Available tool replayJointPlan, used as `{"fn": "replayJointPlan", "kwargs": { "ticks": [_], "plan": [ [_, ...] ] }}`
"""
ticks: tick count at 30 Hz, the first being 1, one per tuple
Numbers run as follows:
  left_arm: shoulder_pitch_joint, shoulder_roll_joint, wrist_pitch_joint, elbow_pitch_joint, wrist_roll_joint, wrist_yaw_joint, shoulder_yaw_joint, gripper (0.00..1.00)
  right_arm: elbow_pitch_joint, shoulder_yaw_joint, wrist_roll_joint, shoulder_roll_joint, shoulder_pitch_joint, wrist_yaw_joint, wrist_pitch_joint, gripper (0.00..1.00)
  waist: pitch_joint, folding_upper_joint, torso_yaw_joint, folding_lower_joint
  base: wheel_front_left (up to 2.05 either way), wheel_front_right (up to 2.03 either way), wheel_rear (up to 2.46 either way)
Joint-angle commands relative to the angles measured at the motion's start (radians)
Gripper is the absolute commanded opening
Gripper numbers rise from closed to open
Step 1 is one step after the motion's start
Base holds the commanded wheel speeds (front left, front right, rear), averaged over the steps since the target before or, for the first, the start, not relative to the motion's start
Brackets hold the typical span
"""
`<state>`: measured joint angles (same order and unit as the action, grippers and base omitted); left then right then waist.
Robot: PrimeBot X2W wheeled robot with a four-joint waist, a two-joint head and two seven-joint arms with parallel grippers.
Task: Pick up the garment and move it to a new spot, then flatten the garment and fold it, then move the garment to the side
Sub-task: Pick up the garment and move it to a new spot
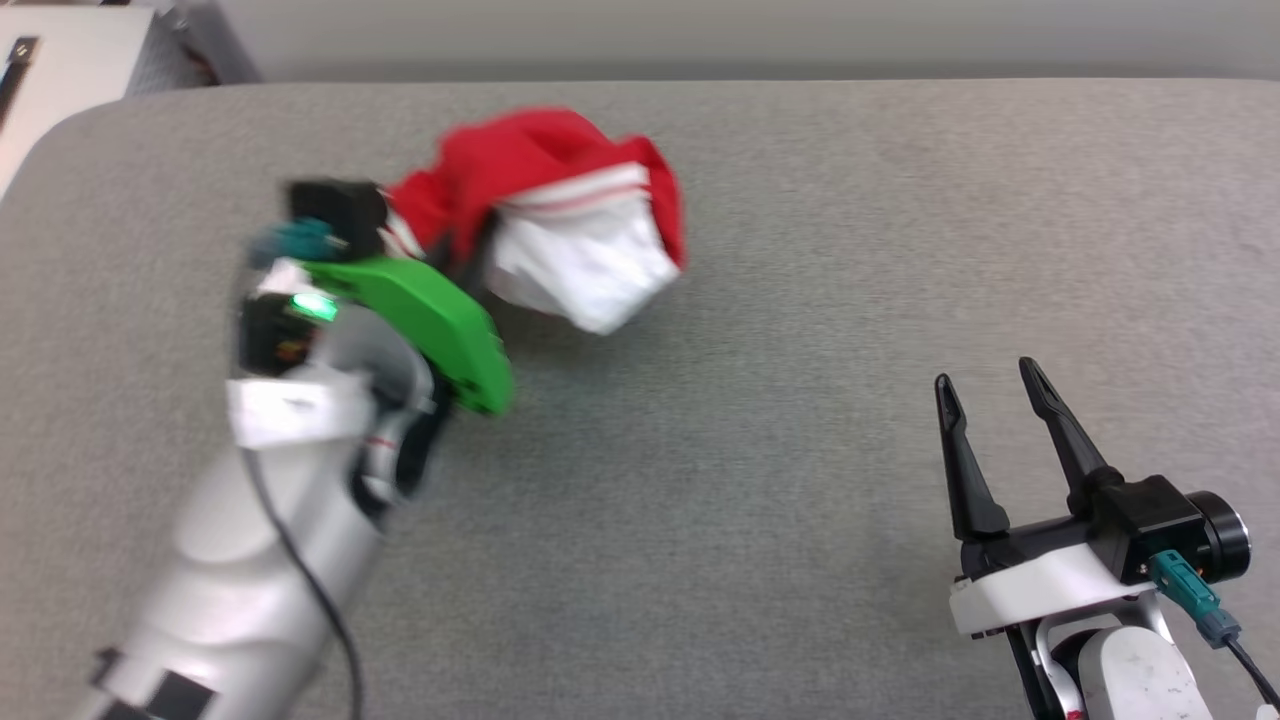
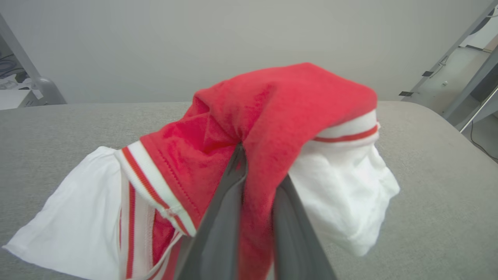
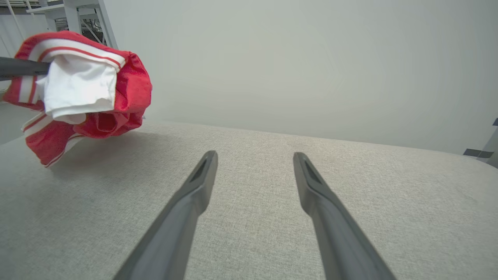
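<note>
The garment (image 1: 560,205) is a bunched red shirt with white sleeves and red-and-white striped trim, hanging off the grey table's surface at the upper left of the head view. My left gripper (image 2: 258,163) is shut on a fold of its red cloth, and the cloth drapes over both fingers (image 2: 223,217). In the right wrist view the garment (image 3: 83,91) hangs at the far left with its lowest corner near or on the table. My right gripper (image 1: 985,380) stands open and empty above the table at the lower right, well clear of the garment; its fingers (image 3: 194,194) point across bare cloth surface.
The grey fabric-covered table (image 1: 760,500) spans the view, with a rounded far-left corner and a far edge along the top. Pale furniture (image 1: 60,70) stands beyond the left corner. A metal frame (image 2: 463,66) shows past the table's right end in the left wrist view.
</note>
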<state>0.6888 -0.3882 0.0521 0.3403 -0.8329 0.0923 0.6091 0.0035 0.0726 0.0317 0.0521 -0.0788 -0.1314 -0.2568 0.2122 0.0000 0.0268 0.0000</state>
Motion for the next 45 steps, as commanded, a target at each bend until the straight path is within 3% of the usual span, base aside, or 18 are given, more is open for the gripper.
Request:
{"fn": "replayJointPlan", "kwargs": {
  "ticks": [1, 10, 17, 18, 19, 25, 37, 45],
  "plan": [
    [-0.018, 0.03, -0.007, 0.003, 0.018, 0.008, 0.021, 0.0, 0.003, -0.004, 0.005, -0.002, 0.01, 0.001, -0.005, 1.0, -0.034, 0.0, -0.053, 0.0, 0.0, 0.0, 0.0],
    [-0.017, 0.245, -0.038, 0.147, 0.078, 0.051, 0.152, 0.0, 0.003, 0.01, 0.033, -0.002, 0.005, 0.001, -0.005, 1.0, 0.007, 0.0, -0.145, 0.0, 0.0, 0.0, 0.0],
    [0.037, 0.314, -0.061, 0.293, 0.115, 0.059, 0.216, 0.0, 0.008, 0.054, 0.059, -0.002, -0.016, 0.001, -0.005, 1.0, 0.062, 0.0, -0.191, 0.0, 0.0, 0.0, 0.0],
    [0.041, 0.318, -0.047, 0.321, 0.121, 0.055, 0.235, 0.39, 0.009, 0.056, 0.061, -0.002, -0.02, 0.001, -0.005, 1.0, 0.068, 0.0, -0.193, 0.0, 0.0, 0.0, 0.0],
    [0.042, 0.321, -0.028, 0.343, 0.125, 0.049, 0.252, 1.0, 0.009, 0.056, 0.062, -0.002, -0.022, 0.001, -0.005, 1.0, 0.069, 0.0, -0.194, 0.0, 0.0, 0.0, 0.0],
    [0.033, 0.332, 0.006, 0.419, 0.115, -0.015, 0.313, 1.0, 0.026, 0.037, 0.06, -0.002, -0.023, 0.001, -0.005, 1.0, 0.051, 0.0, -0.17, 0.0, 0.0, 0.0, 0.0],
    [0.036, 0.335, -0.174, 0.402, 0.066, -0.047, 0.271, 1.0, 0.069, 0.01, 0.028, -0.002, 0.032, 0.001, -0.005, 1.0, -0.101, 0.0, -0.053, 0.0, 0.0, 0.0, 0.0],
    [-0.007, 0.202, -0.267, 0.344, 0.036, -0.063, 0.192, 1.0, 0.094, -0.011, -0.017, -0.002, 0.087, 0.001, -0.005, 1.0, -0.185, 0.0, 0.015, 0.0, 0.0, 0.0, 0.0]
  ]
}}
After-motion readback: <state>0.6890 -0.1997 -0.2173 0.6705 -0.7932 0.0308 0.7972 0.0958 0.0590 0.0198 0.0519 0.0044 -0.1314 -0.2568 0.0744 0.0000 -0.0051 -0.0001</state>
